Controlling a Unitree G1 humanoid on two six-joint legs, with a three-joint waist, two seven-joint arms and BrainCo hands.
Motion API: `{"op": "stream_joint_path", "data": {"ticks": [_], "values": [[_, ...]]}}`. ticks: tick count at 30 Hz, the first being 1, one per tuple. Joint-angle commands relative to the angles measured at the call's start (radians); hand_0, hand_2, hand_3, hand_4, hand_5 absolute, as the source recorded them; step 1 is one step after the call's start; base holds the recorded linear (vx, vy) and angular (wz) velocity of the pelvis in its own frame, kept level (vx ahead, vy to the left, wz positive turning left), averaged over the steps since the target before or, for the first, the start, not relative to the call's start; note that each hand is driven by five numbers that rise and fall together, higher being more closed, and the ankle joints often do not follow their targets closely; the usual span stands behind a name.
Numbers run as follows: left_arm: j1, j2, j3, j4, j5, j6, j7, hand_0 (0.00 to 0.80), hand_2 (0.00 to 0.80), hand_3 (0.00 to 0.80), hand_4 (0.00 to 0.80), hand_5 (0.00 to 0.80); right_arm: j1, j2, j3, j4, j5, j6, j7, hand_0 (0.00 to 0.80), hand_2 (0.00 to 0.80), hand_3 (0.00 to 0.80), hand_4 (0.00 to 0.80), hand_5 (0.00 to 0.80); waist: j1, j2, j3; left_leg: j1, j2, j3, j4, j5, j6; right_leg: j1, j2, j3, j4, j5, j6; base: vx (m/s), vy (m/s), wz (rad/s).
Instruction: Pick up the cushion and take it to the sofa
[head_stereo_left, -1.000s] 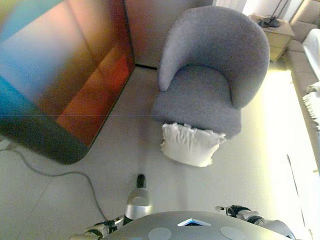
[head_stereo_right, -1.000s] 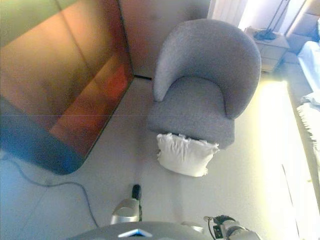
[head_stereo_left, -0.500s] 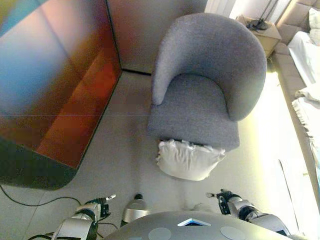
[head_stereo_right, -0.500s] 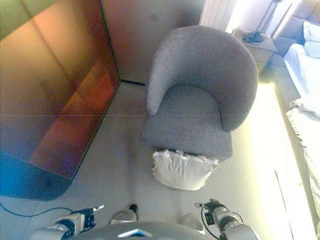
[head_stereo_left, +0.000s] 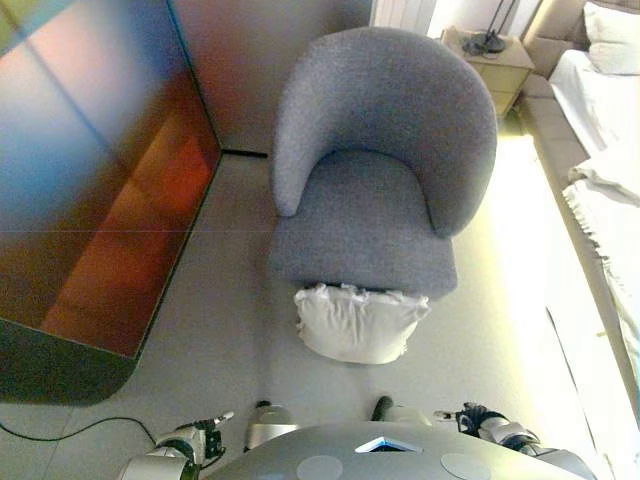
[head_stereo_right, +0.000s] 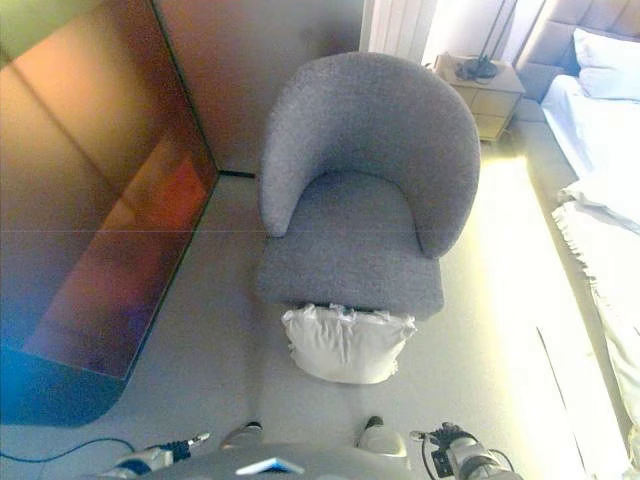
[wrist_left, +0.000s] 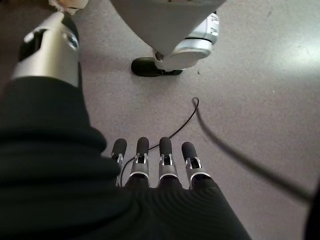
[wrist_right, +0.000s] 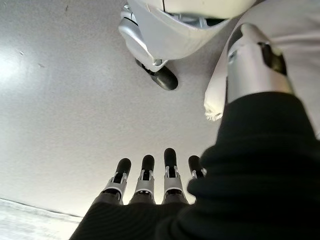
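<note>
The white cushion (head_stereo_left: 355, 325) lies on the floor, leaning against the front of the grey armchair (head_stereo_left: 385, 180). An edge of the cushion also shows in the right wrist view (wrist_right: 215, 100). My left hand (wrist_left: 150, 155) hangs low at my side over bare floor, fingers straight, holding nothing. It shows at the bottom left of the left eye view (head_stereo_left: 195, 440). My right hand (wrist_right: 145, 177) hangs at my other side, fingers straight and empty, and shows at the bottom right (head_stereo_left: 480, 420). Both hands are well short of the cushion.
A large dark glossy panel (head_stereo_left: 90, 200) stands on the left. A bedside table (head_stereo_left: 490, 60) with a lamp base is behind the armchair to the right. A bed with white bedding (head_stereo_left: 605, 150) runs along the right side. Pale floor lies between me and the cushion.
The whole picture has shifted, so the camera has moved: more of the bed shows and the armchair sits further left. Cushion and armchair have not moved. Both hands stay low.
</note>
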Motion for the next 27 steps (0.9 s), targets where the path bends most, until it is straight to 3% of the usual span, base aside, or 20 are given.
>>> {"op": "stream_joint_path", "data": {"ticks": [1, 4, 8, 11, 13, 20, 27], "values": [[-0.02, 0.006, 0.009, 0.043, 0.017, -0.041, 0.027, 0.0, 0.0, 0.0, 0.0, 0.0, -0.09, 0.009, 0.021, 0.039, 0.009, 0.005, -0.007, 0.0, 0.0, 0.0, 0.0, 0.0, -0.002, -0.04, 0.036, -0.035, 0.005, -0.048, 0.132, -0.043, 0.04, 0.039, -0.068, 0.053, -0.039, -0.008, 0.008, 0.049, -0.183, 0.18], [-0.052, -0.018, -0.032, 0.014, -0.017, -0.072, 0.006, 0.0, 0.0, 0.0, 0.0, 0.0, -0.133, -0.007, 0.039, 0.01, 0.079, 0.01, -0.068, 0.0, 0.0, 0.0, 0.0, 0.0, -0.003, -0.018, 0.091, -0.153, 0.018, -0.087, 0.28, 0.007, 0.016, -0.004, -0.055, 0.07, 0.006, -0.032, -0.024, -0.09, -0.078, 0.01], [-0.141, -0.033, -0.114, -0.038, -0.079, -0.127, -0.021, 0.0, 0.0, 0.0, 0.0, 0.0, -0.211, -0.031, 0.059, -0.019, 0.166, -0.026, -0.148, 0.0, 0.0, 0.0, 0.0, 0.0, 0.006, 0.029, 0.186, -0.302, 0.031, -0.089, 0.2, 0.124, -0.021, -0.053, -0.046, 0.073, 0.002, -0.048, -0.026, -0.202, 0.071, 0.19], [-0.168, -0.035, -0.127, -0.061, -0.092, -0.18, -0.022, 0.0, 0.0, 0.0, 0.0, 0.0, -0.224, -0.033, 0.057, -0.032, 0.185, -0.053, -0.175, 0.0, 0.0, 0.0, 0.0, 0.0, -0.007, 0.024, 0.204, -0.29, 0.003, -0.077, 0.151, 0.058, 0.01, -0.08, -0.058, 0.074, -0.015, -0.036, -0.016, 0.004, 0.074, 0.16], [-0.201, -0.028, -0.145, -0.081, -0.122, -0.215, -0.009, 0.0, 0.0, 0.0, 0.0, 0.0, -0.232, -0.033, 0.067, -0.044, 0.191, -0.086, -0.177, 0.0, 0.0, 0.0, 0.0, 0.0, -0.017, 0.023, 0.224, -0.311, -0.007, -0.077, 0.147, 0.042, 0.014, -0.126, -0.065, 0.077, 0.004, -0.027, -0.013, -0.051, 0.084, -0.1], [-0.325, -0.017, -0.199, -0.154, -0.172, -0.31, 0.038, 0.0, 0.0, 0.0, 0.0, 0.0, -0.33, -0.019, 0.075, -0.089, 0.255, -0.183, -0.256, 0.0, 0.0, 0.0, 0.0, 0.0, -0.03, 0.012, 0.291, -0.419, -0.023, -0.086, 0.215, 0.017, 0.023, -0.22, -0.099, 0.114, 0.048, -0.005, 0.018, -0.04, 0.044, 0.0], [-0.465, -0.006, -0.247, -0.239, -0.25, -0.391, 0.045, 0.0, 0.0, 0.0, 0.0, 0.0, -0.498, -0.027, 0.109, -0.122, 0.276, -0.187, -0.327, 0.0, 0.0, 0.0, 0.0, 0.0, -0.034, 0.002, 0.371, -0.543, -0.023, -0.1, 0.258, 0.021, 0.028, -0.364, -0.1, 0.135, 0.14, -0.019, 0.025, -0.115, 0.007, -0.03]]}}
